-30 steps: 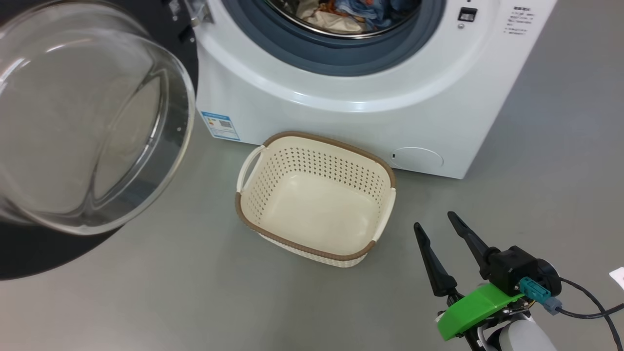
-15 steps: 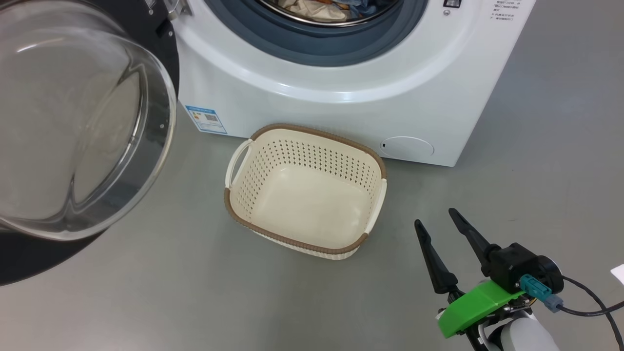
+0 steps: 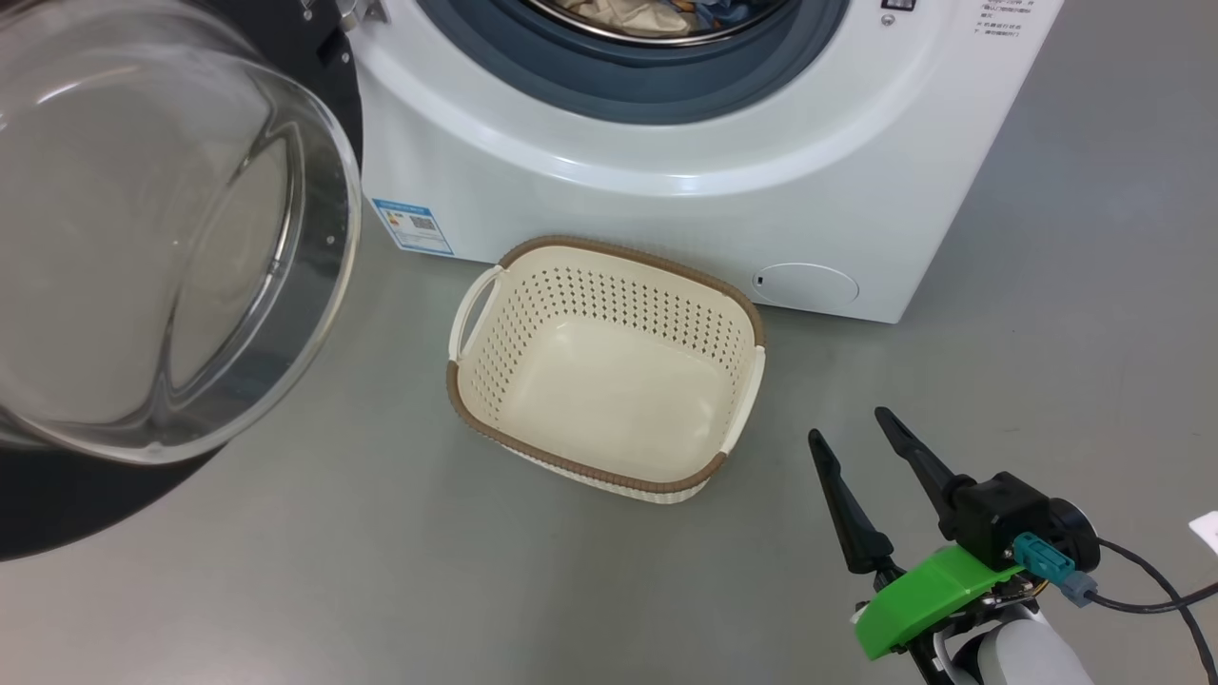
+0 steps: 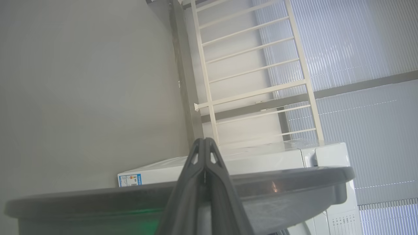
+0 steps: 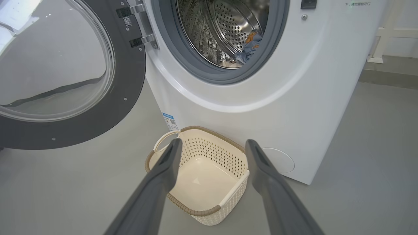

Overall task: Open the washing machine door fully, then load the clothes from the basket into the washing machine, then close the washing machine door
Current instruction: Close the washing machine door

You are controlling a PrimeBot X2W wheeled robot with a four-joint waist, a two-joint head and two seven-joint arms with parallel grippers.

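1. Since a second ago, machine, door and basket have slid together across the head view. My head turned; my left gripper also moved and turned a little. My right gripper (image 3: 847,425) has kept its pose.
2. The washing machine (image 3: 666,219) stands at the far side, its drum mouth uncovered.
3. The washing machine door (image 3: 143,247) hangs wide open on the left, with the glass bowl facing me.
4. The basket (image 3: 609,304) sits on the floor just in front of the machine. It is upright and empty.
5. The clothes (image 5: 249,49) lie inside the drum, wholly behind the rubber ring as far as I can see.
6. My right fingers stand apart and hold nothing, near and right of the basket. My left gripper (image 4: 204,143) has its fingers pressed together and empty, at the door's dark rim. I cannot tell whether they touch it.
7. Finding: loading appears complete and closing the door is the step in hand. The next move calls for my left arm to push the door rightward through its swing until it latches. No cloth should trail over the ring.
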